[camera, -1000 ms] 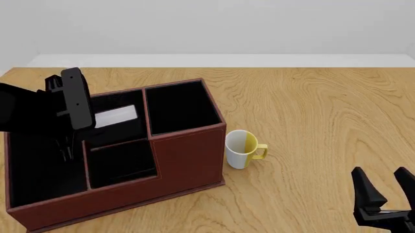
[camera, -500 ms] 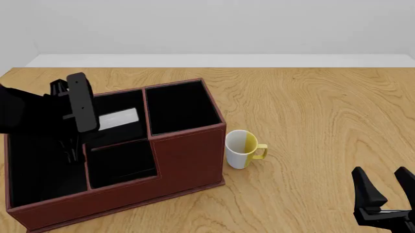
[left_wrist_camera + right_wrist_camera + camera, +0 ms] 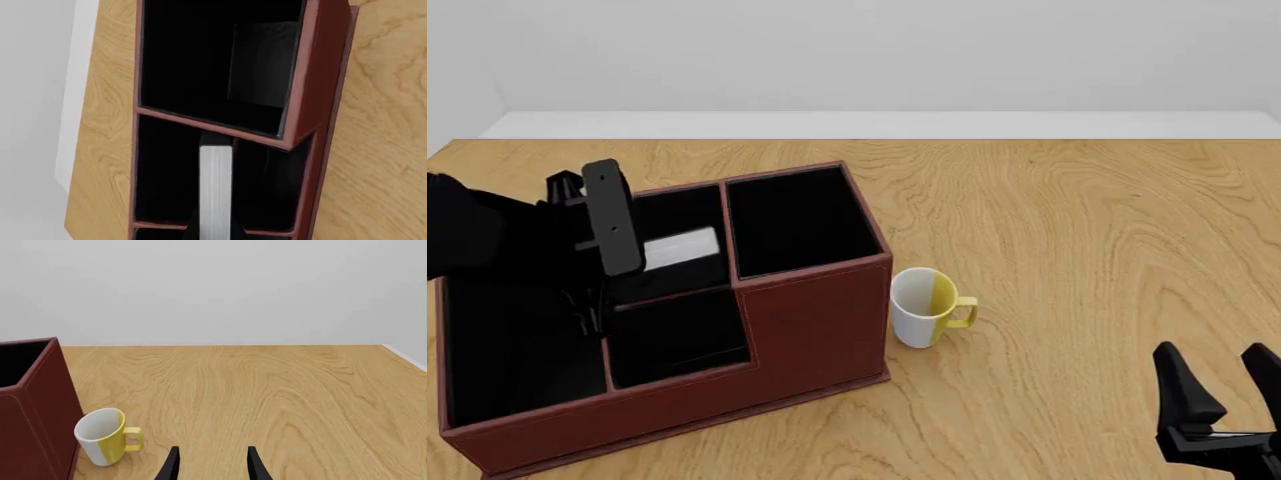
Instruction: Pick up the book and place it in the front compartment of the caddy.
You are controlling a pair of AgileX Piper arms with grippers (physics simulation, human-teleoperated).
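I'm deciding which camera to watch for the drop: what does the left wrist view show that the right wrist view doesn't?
Only the left wrist view shows the book, its white page edge on end above the caddy's black compartments. Only the right wrist view shows the white-and-yellow mug and the right gripper, open and holding nothing. Both show the caddy and the wooden table.

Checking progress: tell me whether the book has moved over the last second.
Yes. The book has shifted rightward along the caddy, toward the mug side.

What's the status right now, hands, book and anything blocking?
Left hand shut on book, held on edge above the caddy. Right hand open, idle, low over the table. Mug beside caddy, not blocking.
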